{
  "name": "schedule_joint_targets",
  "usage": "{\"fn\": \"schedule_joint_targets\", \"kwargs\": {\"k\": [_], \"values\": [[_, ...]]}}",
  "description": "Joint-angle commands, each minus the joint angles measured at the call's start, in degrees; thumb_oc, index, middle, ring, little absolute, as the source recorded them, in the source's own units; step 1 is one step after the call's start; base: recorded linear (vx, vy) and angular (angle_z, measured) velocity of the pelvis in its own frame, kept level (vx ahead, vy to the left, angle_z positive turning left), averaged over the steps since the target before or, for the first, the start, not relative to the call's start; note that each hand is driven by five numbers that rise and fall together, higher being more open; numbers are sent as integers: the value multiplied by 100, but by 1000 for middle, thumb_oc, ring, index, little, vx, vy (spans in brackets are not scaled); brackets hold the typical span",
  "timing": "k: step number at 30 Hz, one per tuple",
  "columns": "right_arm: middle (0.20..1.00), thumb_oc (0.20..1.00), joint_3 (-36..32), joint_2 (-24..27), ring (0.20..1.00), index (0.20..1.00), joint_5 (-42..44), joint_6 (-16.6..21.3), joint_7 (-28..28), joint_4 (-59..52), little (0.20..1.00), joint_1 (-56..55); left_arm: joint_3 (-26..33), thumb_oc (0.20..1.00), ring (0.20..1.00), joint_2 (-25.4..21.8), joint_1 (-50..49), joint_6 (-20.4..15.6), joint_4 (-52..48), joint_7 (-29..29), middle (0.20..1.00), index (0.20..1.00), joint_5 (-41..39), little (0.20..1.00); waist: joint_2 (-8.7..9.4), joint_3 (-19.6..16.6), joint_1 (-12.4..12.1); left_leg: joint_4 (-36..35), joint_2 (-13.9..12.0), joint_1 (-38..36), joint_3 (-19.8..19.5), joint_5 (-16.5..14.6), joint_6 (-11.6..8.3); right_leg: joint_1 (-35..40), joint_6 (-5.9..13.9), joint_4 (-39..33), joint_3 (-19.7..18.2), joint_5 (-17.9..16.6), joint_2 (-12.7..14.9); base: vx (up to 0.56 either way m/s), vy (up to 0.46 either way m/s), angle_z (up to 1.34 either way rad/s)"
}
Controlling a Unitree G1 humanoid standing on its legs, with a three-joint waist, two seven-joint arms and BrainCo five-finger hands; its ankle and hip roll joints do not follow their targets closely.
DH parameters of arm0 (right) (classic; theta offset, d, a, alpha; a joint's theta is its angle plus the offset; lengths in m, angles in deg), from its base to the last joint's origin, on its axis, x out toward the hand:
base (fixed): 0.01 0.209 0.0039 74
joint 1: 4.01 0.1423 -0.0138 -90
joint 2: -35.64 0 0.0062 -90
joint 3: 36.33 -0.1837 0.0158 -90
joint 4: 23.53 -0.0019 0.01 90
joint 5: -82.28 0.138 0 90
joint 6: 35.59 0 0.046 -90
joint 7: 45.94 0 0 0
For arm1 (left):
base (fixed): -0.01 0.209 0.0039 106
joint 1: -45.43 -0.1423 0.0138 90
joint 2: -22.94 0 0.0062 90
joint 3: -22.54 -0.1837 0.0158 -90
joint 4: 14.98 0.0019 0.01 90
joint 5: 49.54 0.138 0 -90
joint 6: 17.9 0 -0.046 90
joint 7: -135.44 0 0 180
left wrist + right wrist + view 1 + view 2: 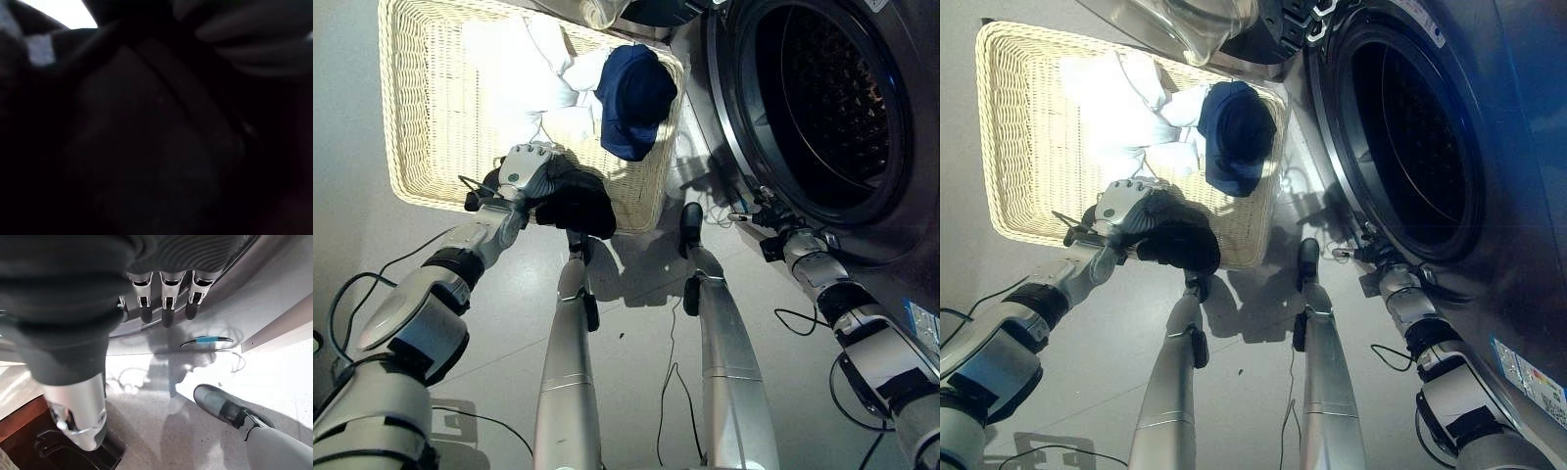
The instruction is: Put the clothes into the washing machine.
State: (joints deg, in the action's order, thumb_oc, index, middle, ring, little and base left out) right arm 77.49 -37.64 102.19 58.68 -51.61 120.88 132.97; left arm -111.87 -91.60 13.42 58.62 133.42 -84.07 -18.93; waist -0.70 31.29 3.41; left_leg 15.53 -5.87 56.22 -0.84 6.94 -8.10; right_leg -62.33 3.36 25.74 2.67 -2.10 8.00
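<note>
My left robot hand is at the near edge of the basket, which stands on the floor, and its fingers are curled around a black cloth. A white cloth lies in the middle of the basket and a blue cloth in its far right corner. My right robot hand holds nothing, with fingers straight, just below the washer opening, whose door is open.

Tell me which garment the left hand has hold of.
The black garment at the basket's near rim, under the left hand; the white and navy ones lie untouched.
</note>
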Motion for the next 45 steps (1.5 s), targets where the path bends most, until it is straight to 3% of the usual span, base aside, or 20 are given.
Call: {"fn": "schedule_joint_targets", "kwargs": {"k": [1, 2, 4, 6, 8, 12, 17, 21, 25, 29, 36, 45], "values": [[1000, 1000, 33, 297, 1000, 1000, 186, 144, -141, -336, 1000, -428, 855, 200, 200, -104, -338, -353, -238, -875, 200, 200, -639, 200, 77, -149, -206, 663, 261, 183, -266, -338, 171, 229, 362, -154, 186, -220, -122, 0, 0, 0], [1000, 1000, 33, 297, 1000, 1000, 186, 144, -141, -336, 1000, -428, 855, 200, 200, -104, -338, -353, -238, -875, 200, 200, -639, 200, 77, -149, -206, 663, 261, 183, -266, -338, 171, 229, 362, -154, 186, -220, -122, 0, 0, 0], [1000, 1000, -65, 238, 1000, 1000, 188, 161, -178, -394, 1000, -525, 1559, 200, 200, 1, -524, -810, -465, -1321, 200, 200, -1158, 200, 99, -149, -259, 668, 300, 180, -305, -348, 177, 236, 349, -105, 220, -174, -117, 4, -51, 1], [1000, 1000, -115, 179, 1000, 1000, 184, 133, -250, -496, 1000, -599, 1921, 200, 200, 83, -640, -968, -652, -1483, 200, 200, -1290, 200, 112, -149, -287, 671, 321, 176, -331, -357, 179, 238, 347, -71, 234, -151, -111, 4, -55, 1], [1000, 1000, -141, 152, 1000, 1000, 182, 121, -277, -539, 1000, -629, 2083, 200, 200, 122, -693, -1058, -742, -1530, 200, 200, -1428, 200, 118, -149, -300, 672, 328, 170, -340, -361, 179, 245, 345, -60, 245, -140, -106, 3, -37, 8], [1000, 1000, -280, 32, 1000, 1000, 470, 93, -462, -949, 1000, -801, 2837, 200, 200, 419, -1027, -1681, -1389, -1593, 200, 200, -2373, 200, 153, -149, -376, 673, 370, 155, -398, -390, 193, 259, 336, -9, 304, -104, -74, 2, -52, 5], [1000, 1000, -537, -225, 1000, 1000, 1017, 184, -804, -1885, 1000, -1052, 3386, 200, 200, 883, -1439, -2362, -2246, -722, 200, 200, -3605, 200, 192, -149, -419, 690, 415, 140, -463, -431, 223, 252, 332, 91, 323, -81, -77, 3, -32, 7], [1000, 1000, -764, -414, 1000, 1000, 1066, 325, -909, -2401, 1000, -1157, 3551, 200, 200, 1252, -1608, -2580, -2752, -278, 200, 200, -3878, 200, 181, -149, -426, 680, 439, 107, -464, -448, 265, 270, 338, 119, 324, -73, -74, 0, 0, 0], [1000, 1000, -873, -517, 1000, 1000, 1153, 410, -907, -2796, 1000, -1224, 3558, 200, 200, 1411, -1666, -2628, -3023, -50, 200, 200, -3914, 200, 180, -149, -429, 676, 454, 82, -471, -461, 285, 300, 352, 102, 340, -80, -52, 0, 0, 0], [1000, 1000, -881, -758, 1000, 1000, 1221, 479, -427, -4046, 1000, -1570, 3473, 200, 200, 1476, -1929, -2467, -3790, -90, 200, 200, -3138, 200, 202, -149, -415, 626, 494, 61, -481, -437, 326, 296, 368, 102, 365, -104, -28, 0, 0, 0], [1000, 1000, -662, -949, 1000, 1000, 1195, 481, 219, -4874, 1000, -1619, 3296, 200, 200, 1536, -1943, -2357, -4221, 237, 200, 200, -2978, 200, 177, -149, -408, 634, 522, 46, -466, -412, 362, 287, 376, 135, 376, -99, 16, 1, 2, 1], [1000, 1000, -127, -1178, 1000, 1000, 1398, 99, 643, -5281, 1000, -940, 2908, 200, 200, 1699, -1587, -2341, -4514, 699, 200, 200, -2826, 200, 87, -149, -521, 610, 603, 4, -488, -350, 377, 328, 380, 116, 477, -127, 95, 1, 2, 3]]}}
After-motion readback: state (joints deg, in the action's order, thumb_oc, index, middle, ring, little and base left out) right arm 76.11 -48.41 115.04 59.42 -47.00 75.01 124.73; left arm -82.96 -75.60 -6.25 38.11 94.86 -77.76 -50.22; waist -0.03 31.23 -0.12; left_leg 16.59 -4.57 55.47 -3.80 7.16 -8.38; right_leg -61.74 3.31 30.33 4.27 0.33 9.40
